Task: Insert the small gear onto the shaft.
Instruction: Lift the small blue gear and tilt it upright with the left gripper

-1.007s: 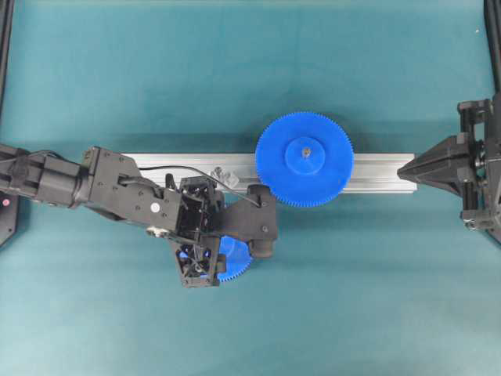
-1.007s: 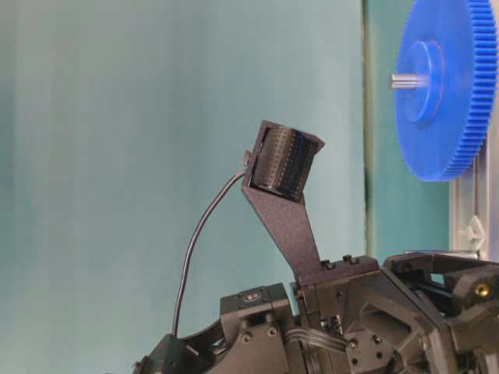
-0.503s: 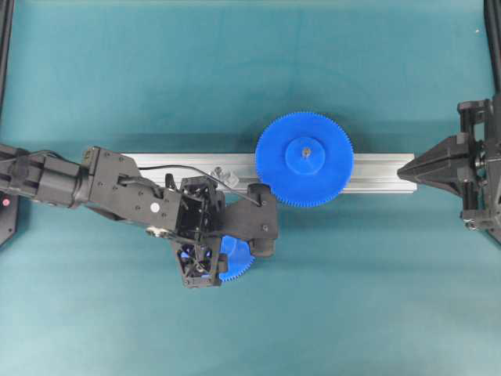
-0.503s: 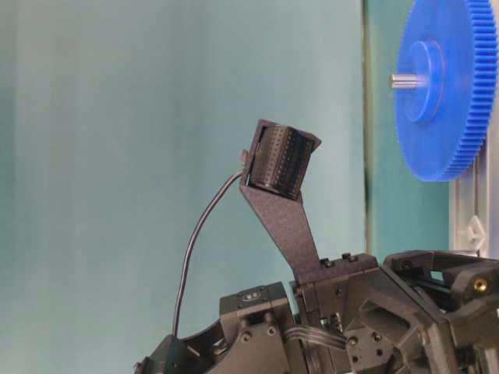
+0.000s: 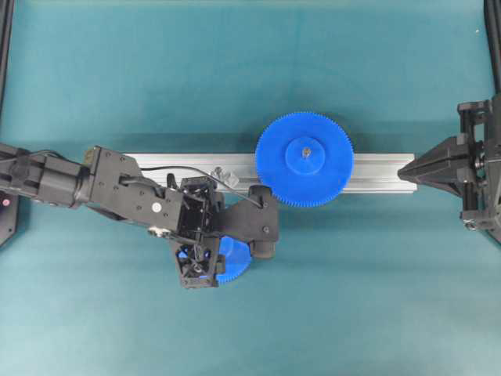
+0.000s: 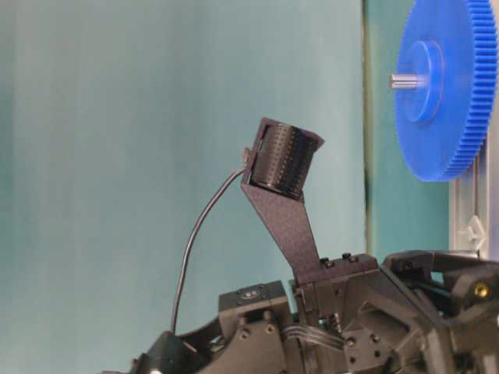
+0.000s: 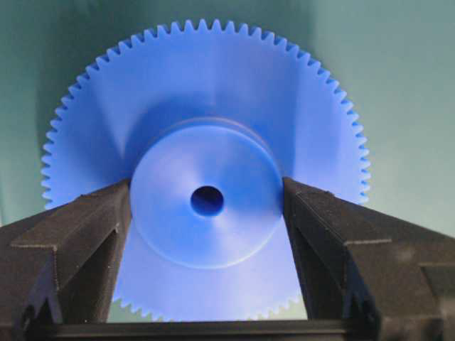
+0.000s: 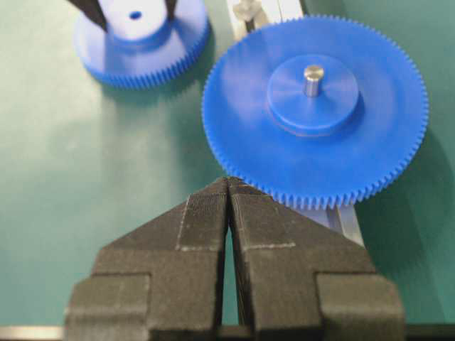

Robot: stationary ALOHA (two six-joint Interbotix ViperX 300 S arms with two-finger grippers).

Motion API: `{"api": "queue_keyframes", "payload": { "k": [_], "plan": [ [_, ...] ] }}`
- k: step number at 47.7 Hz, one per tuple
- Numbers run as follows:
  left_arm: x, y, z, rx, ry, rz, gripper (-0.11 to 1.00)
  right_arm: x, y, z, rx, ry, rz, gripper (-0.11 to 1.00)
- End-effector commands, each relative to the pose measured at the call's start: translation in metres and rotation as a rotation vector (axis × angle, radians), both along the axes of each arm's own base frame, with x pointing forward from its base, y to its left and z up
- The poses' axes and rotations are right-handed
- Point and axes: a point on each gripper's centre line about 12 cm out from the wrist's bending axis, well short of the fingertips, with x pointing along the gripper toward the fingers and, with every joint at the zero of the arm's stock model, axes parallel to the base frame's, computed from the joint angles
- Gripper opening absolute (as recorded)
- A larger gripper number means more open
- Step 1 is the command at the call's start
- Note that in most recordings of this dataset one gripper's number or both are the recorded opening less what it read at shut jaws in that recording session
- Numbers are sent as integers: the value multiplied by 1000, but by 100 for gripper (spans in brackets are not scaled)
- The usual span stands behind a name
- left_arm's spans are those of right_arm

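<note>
Two blue gears are in view, with one aluminium rail (image 5: 376,172) as the landmark running across the teal table (image 5: 235,70). The wider gear (image 5: 304,159) sits on the rail toward its right-hand part in the overhead view, and a single grey pin tip (image 8: 313,78) stands up from its raised hub. The small gear (image 7: 206,170) is held a little above the table just off the rail's near side in the overhead view, toward the rail's left half, mostly hidden under the left arm; only a crescent of its toothed rim (image 5: 235,262) peeks out there. One shaft (image 8: 247,10), a small shiny metal piece, shows on the rail between the two gears, though only its blurred top is visible at the edge of the right wrist view, and a glinting speck on the rail in the overhead view (image 5: 223,174) matches it. Two grippers are present. The left gripper (image 7: 206,206) stands over the small gear with its two dark fingers (image 7: 85,227) on either side of the raised round hub, each pad at the hub's wall; they press on it and hold the gear. The right gripper (image 8: 227,206) hovers off the rail's right end, its two fingers pressed together with only a hairline seam between them, gripping nothing.
</note>
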Motion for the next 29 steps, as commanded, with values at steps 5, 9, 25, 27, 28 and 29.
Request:
{"api": "queue_keyframes", "payload": {
  "k": [5, 9, 25, 27, 28, 29],
  "plan": [
    [-2, -2, 49, 1, -56, -26, 70, 2, 0, 5, 10, -19, -6, 7],
    [-5, -1, 63, 6, -79, -48, 70, 2, 0, 5, 10, -19, -6, 7],
    [-7, 7, 102, 10, -154, -55, 70, 3, 0, 5, 10, -20, -8, 7],
    [-7, 7, 106, 10, -160, -55, 70, 2, 0, 5, 10, -19, -6, 7],
    [-7, 8, 108, 11, -163, -54, 70, 3, 0, 5, 8, -20, -6, 7],
    [-6, 9, 110, 11, -166, -51, 70, 2, 0, 5, 10, -19, -6, 7]
  ]
}}
